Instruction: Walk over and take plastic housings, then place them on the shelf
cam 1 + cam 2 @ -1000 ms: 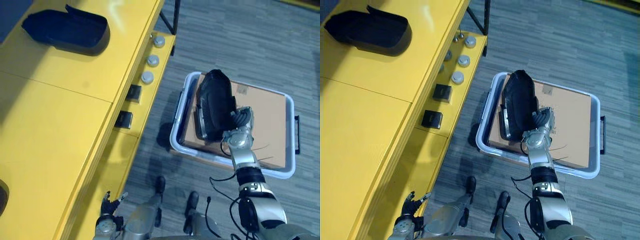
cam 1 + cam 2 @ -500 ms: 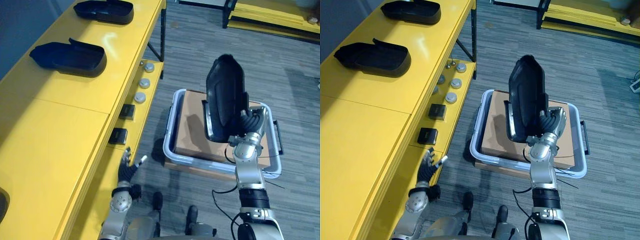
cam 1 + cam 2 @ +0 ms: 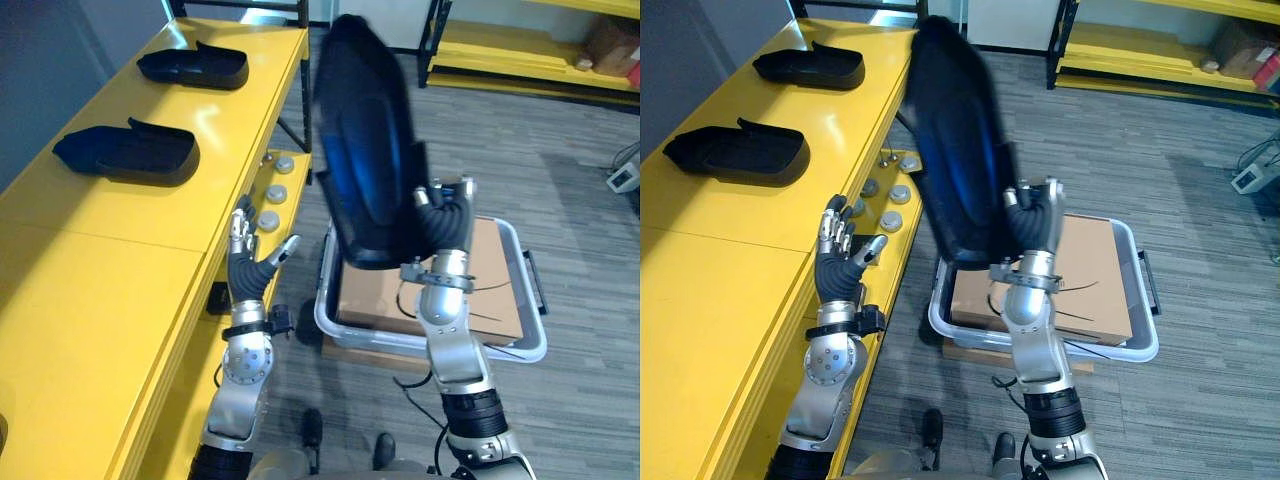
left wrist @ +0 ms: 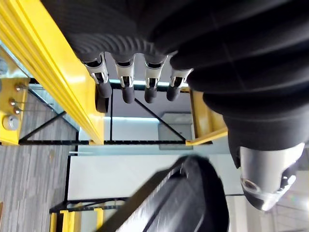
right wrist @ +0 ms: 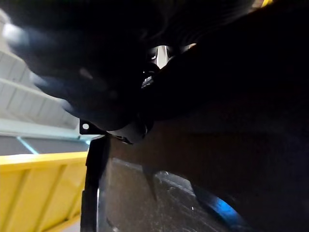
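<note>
My right hand (image 3: 444, 228) is shut on a large black plastic housing (image 3: 362, 140), its fingers curled round the lower edge. The housing stands upright, raised high above the tote and next to the yellow shelf (image 3: 120, 260). In the right wrist view its dark inner surface (image 5: 193, 193) lies right under the hand. Two more black housings (image 3: 128, 152) (image 3: 193, 66) lie on the shelf top. My left hand (image 3: 250, 268) is open with straight fingers (image 4: 126, 84), held up beside the shelf's front edge, left of the raised housing (image 4: 186, 203).
On the floor under the raised housing stands a grey-rimmed tote (image 3: 505, 352) with a cardboard box (image 3: 490, 290) in it. Several round grey parts (image 3: 270, 195) sit on the shelf's lower level. Another yellow rack (image 3: 520, 60) stands at the back right.
My right hand has lifted the housing from just above the tote to well up beside the shelf. My left hand has risen from low by the floor. The camera has tilted upward.
</note>
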`<state>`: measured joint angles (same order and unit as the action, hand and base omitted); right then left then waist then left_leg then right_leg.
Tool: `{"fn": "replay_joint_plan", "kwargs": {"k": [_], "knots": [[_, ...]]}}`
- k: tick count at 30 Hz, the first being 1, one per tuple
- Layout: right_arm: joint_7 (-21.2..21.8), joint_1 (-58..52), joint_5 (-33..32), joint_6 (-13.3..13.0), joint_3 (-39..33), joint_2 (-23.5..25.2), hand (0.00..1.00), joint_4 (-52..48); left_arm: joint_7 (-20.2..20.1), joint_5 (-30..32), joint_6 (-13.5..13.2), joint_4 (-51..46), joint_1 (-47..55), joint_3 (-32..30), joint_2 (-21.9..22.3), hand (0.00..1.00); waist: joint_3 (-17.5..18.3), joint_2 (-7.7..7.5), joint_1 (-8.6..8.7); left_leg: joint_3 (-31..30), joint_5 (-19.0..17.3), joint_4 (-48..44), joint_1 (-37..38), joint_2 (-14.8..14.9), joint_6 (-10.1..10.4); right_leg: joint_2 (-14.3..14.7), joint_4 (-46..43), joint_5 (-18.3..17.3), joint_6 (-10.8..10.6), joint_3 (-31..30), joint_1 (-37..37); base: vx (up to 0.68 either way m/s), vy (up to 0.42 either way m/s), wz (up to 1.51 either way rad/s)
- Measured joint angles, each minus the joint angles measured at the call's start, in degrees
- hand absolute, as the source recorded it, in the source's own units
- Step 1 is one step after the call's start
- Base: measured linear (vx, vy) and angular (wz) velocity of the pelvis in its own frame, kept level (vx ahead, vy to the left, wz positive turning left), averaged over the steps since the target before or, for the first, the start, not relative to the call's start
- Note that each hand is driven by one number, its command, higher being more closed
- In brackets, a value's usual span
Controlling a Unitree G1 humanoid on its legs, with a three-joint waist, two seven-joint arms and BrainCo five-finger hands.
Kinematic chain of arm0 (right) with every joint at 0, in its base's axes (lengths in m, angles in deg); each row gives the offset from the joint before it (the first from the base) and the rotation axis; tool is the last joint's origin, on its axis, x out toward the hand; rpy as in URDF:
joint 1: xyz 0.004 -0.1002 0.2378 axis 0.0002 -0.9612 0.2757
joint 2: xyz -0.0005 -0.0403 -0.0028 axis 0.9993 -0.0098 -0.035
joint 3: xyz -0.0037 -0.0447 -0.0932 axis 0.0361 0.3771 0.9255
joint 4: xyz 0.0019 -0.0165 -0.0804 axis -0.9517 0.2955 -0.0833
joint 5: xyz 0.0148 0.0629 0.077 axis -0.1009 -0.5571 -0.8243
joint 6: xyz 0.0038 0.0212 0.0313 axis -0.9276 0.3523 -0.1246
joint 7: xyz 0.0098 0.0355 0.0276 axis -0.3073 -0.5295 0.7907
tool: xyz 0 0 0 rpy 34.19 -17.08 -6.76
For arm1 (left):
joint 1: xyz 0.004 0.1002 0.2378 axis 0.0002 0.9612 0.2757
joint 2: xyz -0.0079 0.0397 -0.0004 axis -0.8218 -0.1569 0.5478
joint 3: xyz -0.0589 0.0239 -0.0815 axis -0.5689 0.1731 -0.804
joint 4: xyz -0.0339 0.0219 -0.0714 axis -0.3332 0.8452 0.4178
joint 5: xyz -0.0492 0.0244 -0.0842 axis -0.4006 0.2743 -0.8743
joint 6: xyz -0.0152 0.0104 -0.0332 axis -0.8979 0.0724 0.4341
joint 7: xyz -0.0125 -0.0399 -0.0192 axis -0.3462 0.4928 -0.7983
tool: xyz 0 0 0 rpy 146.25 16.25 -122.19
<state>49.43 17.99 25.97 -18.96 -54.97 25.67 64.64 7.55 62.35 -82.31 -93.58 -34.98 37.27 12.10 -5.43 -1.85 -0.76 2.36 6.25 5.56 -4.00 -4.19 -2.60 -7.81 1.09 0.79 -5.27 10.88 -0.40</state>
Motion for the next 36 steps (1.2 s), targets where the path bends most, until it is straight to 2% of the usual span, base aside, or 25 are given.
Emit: {"fn": "replay_joint_plan", "kwargs": {"k": [4,5,7,10,11,16,19,20,23,28,31,33,36], "knots": [[0.40,-0.05,-2.07,-0.38,3.06,-0.04,1.00,-0.95,1.58,-0.02,1.45,0.44,-1.16,0.21,0.33,0.00,1.21,0.14,0.10,0.26,0.00,0.02,0.00,0.13,0.00,0.17,0.05,0.06,0.10,-0.10,-0.05,0.00,-0.005,-0.01],[0.44,-0.06,-3.12,-1.17,4.10,-0.07,1.00,-1.35,2.08,-0.14,1.87,0.44,-1.32,0.19,0.33,1.00,1.44,0.21,0.13,0.34,0.00,0.02,0.03,0.15,0.00,0.20,0.05,0.06,0.10,-0.15,-0.04,0.02,-0.022,-0.04],[0.60,-0.05,-3.68,-2.11,4.50,-0.07,1.00,-2.23,2.67,-0.19,2.12,0.47,-1.78,0.29,0.22,1.00,1.57,0.24,0.16,0.51,0.00,-0.01,0.03,0.18,0.00,0.32,0.08,0.08,0.13,-0.19,-0.05,0.00,0.000,0.00],[0.84,-0.18,-4.98,-2.20,4.68,-0.13,1.00,-2.22,2.89,-0.66,2.89,0.97,-2.70,0.29,-0.65,1.00,2.91,0.30,0.17,0.82,0.02,-0.04,-0.08,0.19,-0.03,0.53,0.15,0.13,0.16,-0.37,-0.24,0.02,-0.015,-0.03],[0.89,-0.21,-5.04,-2.22,4.91,-0.16,0.00,-2.22,2.94,-0.79,2.97,1.06,-2.73,0.29,-0.91,1.00,3.32,0.35,0.18,0.81,0.03,-0.04,-0.06,0.19,-0.04,0.53,0.16,0.14,0.16,-0.45,-0.27,0.03,-0.018,-0.03],[1.18,-1.69,-7.30,-3.85,6.03,-1.32,0.00,-2.20,3.15,-1.30,3.31,2.81,-2.75,0.28,-1.70,1.00,4.25,0.53,0.23,0.79,0.07,-0.05,-0.07,0.24,-0.09,0.59,0.15,0.15,0.13,-0.58,-0.68,0.01,-0.005,-0.01],[2.20,-2.02,-9.66,-4.69,5.96,-3.42,0.00,-1.96,3.12,-1.69,3.33,2.88,-2.75,0.12,-1.92,1.00,4.27,0.54,0.18,0.75,0.06,-0.04,-0.02,0.24,-0.08,0.59,0.11,0.12,0.22,-0.57,-0.64,0.00,0.000,0.00],[3.17,-2.02,-10.72,-5.75,5.90,-4.92,0.00,-1.97,3.03,-1.51,3.37,2.88,-2.75,-0.04,-2.39,1.00,4.28,0.52,0.18,0.74,0.06,-0.04,0.01,0.23,-0.08,0.58,0.08,0.13,0.24,-0.56,-0.60,0.00,0.000,0.00],[6.25,-2.02,-14.30,-7.69,3.66,-7.84,0.00,-2.05,2.06,2.59,3.46,2.87,-2.67,-1.12,-3.57,1.00,4.28,0.52,0.14,0.68,0.06,-0.02,0.31,0.22,-0.07,0.58,0.05,0.13,0.26,-0.50,-0.23,0.00,0.000,0.00],[10.54,-2.41,-19.38,-9.37,-2.57,-12.14,0.00,-4.71,-0.49,8.89,3.23,2.16,-0.91,-2.56,-3.28,1.00,4.38,0.54,0.08,0.47,0.02,0.24,0.72,0.21,-0.01,0.61,-0.01,0.05,0.35,-0.36,0.22,0.00,0.000,0.01],[10.81,-3.25,-24.34,-11.52,-13.03,-10.46,0.00,-7.46,-1.32,9.68,2.89,1.83,1.72,-4.11,-2.03,1.00,4.51,0.66,0.20,0.52,0.01,0.31,0.75,0.21,-0.01,0.60,-0.07,0.05,0.35,-0.37,0.21,0.00,0.000,0.00],[8.72,-4.06,-27.85,-12.65,-21.56,-10.43,0.00,-7.77,-1.26,9.68,2.91,1.75,4.43,-7.34,-1.64,1.00,4.53,0.68,0.56,0.68,0.01,0.31,0.77,0.22,-0.01,0.60,-0.06,0.05,0.34,-0.41,0.19,0.00,0.000,0.00],[6.86,-7.68,-31.00,-13.28,-29.95,-10.32,0.00,-5.63,-1.15,9.65,2.98,0.57,7.41,-11.17,-1.57,1.00,4.66,0.89,1.23,0.74,0.01,0.30,0.77,0.24,-0.01,0.61,0.00,0.05,0.35,-0.38,0.18,0.00,0.000,0.00]]}}
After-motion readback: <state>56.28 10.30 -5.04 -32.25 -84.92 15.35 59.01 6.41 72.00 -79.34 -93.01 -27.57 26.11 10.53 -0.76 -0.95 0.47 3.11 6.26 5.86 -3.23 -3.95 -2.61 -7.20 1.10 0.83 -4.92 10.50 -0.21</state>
